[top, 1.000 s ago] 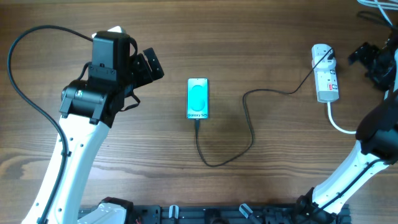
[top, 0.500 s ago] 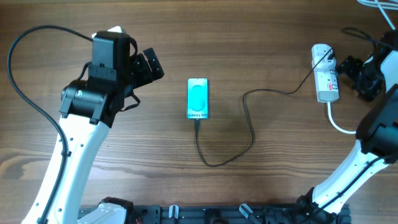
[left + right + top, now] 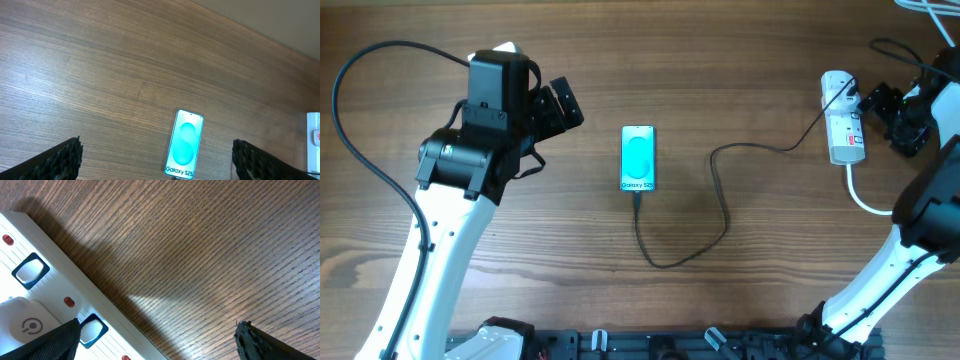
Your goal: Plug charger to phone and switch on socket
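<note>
The phone (image 3: 638,158) lies flat at the table's middle with its turquoise screen up, and it also shows in the left wrist view as the phone (image 3: 184,144). The charger's thin black cable (image 3: 724,215) meets the phone's near short edge, loops and runs to its white plug (image 3: 847,92) in the socket (image 3: 843,125). My left gripper (image 3: 558,110) hangs open left of the phone, holding nothing. My right gripper (image 3: 892,118) is open just right of the socket. In the right wrist view one fingertip (image 3: 47,342) overlaps the socket (image 3: 55,287) beside a rocker switch (image 3: 93,330).
A thick white lead (image 3: 865,200) curves from the socket toward the right arm's base. The left arm's black cable (image 3: 365,150) arcs over the table's left side. Another rocker switch (image 3: 30,270) and small red marks sit along the strip.
My right gripper has moved left, from the table's right edge to just beside the socket. The left arm, phone and cable have not moved.
</note>
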You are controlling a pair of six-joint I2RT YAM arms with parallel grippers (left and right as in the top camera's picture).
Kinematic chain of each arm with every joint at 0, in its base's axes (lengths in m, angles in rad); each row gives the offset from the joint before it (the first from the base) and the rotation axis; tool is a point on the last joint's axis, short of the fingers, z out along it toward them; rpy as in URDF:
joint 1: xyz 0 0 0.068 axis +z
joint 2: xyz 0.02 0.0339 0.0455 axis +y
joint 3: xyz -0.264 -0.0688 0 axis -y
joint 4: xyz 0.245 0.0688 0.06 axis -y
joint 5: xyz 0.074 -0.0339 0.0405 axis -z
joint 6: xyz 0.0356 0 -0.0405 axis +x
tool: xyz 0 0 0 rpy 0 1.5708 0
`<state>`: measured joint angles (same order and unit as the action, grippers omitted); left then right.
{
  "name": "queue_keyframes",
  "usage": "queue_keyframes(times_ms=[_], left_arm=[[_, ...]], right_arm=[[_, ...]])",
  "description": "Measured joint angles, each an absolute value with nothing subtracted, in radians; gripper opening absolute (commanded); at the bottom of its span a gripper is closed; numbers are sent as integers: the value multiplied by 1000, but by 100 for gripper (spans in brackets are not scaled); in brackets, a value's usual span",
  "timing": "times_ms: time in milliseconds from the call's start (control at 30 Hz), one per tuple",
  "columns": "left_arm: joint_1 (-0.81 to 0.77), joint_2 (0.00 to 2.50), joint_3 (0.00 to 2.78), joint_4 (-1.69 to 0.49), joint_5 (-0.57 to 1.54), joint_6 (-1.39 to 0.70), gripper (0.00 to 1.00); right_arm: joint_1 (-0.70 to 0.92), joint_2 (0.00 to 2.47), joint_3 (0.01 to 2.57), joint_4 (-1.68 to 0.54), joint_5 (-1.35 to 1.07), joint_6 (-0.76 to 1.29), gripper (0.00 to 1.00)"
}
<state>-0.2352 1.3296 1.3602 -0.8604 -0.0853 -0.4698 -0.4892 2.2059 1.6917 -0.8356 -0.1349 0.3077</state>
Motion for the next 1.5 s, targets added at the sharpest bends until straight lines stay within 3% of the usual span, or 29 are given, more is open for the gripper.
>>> queue_keyframes(times_ms=[1133,1500], left_arm=[[-235,1330,1360,-860,-85,-470,100],[-235,1330,1360,-861,-85,-470,100]], right_arm=[[-472,2206,1672,-833,-122,308,100],[-445,2171,1665,-966,-142,348,100]])
